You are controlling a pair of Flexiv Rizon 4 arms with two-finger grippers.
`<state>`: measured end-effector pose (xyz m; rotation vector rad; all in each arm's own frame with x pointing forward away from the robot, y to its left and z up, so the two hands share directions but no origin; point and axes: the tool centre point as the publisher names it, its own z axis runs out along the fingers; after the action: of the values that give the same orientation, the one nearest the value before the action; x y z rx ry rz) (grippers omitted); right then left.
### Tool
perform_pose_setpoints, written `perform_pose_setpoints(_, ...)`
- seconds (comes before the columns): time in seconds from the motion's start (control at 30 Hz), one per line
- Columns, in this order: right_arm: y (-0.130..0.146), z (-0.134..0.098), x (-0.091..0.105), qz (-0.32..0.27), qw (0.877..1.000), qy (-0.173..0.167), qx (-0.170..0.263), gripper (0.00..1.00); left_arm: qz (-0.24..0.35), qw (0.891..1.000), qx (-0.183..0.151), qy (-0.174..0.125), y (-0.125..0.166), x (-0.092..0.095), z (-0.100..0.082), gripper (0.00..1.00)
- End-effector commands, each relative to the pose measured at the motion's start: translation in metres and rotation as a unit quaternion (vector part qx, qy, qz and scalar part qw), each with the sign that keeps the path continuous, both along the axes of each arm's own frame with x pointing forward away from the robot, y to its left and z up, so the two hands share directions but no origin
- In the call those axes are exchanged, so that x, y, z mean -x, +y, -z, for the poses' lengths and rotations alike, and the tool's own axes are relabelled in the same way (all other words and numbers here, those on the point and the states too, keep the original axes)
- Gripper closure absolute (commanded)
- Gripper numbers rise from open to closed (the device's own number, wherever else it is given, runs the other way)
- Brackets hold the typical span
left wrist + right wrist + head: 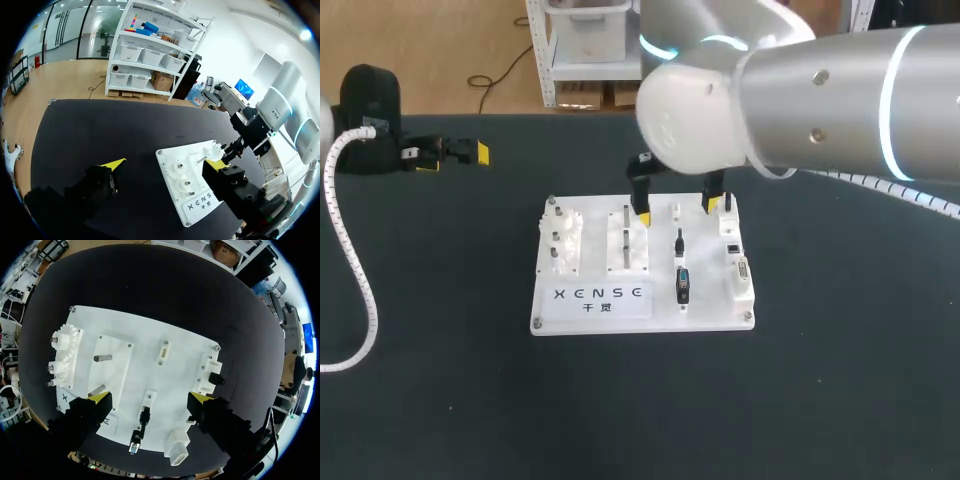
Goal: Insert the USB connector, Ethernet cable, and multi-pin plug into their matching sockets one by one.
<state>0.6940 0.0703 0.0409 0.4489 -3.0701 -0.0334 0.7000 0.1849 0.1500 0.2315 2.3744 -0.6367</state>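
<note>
Mid white board (640, 265): slim black plug (144, 416), lying flat against a white holder. In line with it, toward the board's printed edge, a darker metal-fronted connector (683, 285). Right gripper (150, 399) above, jaws wide apart, straddling the plug without touching. White socket block (209, 376) beside one finger; white gears (62, 352) and metal pegs (102, 358) beyond the other. Left gripper (450, 157) well off the board, jaws apart.

Only print in my sight: dark lettering (598, 293) on white label strip (560, 308), set along near edge of white board (705, 300). One row of spaced capital letters, two smaller characters centred beneath. My left wrist view shows same lettering at board's near corner, running slantwise. My right wrist view catches X at board's edge and, past the finger, E; letters between hidden.
</note>
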Motion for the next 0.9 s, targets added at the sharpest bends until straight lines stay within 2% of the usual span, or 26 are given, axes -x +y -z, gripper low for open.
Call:
perform_pose_setpoints(0.03, 0.004, 0.004, 0.016, 0.008, 1.000, -0.019, 0.002, 0.00, 0.000, 1.000, 0.000, 0.000, 0.000, 0.000, 0.000, 0.00)
perform_pose_setpoints(0.4, -0.004, 0.010, 0.035, 0.093, 0.995, -0.029, 0.011, 0.00, 0.000, 1.000, 0.000, 0.000, 0.000, 0.000, 0.000, 0.00)
perform_pose_setpoints(0.67, -0.006, 0.015, 0.044, 0.118, 0.993, -0.029, 0.012, 0.00, 0.000, 1.000, 0.000, 0.000, 0.000, 0.000, 0.000, 0.00)
perform_pose_setpoints(0.9, -0.004, 0.020, 0.043, 0.141, 0.989, -0.036, 0.011, 0.00, 0.000, 1.000, 0.000, 0.000, 0.000, 0.000, 0.000, 0.00)
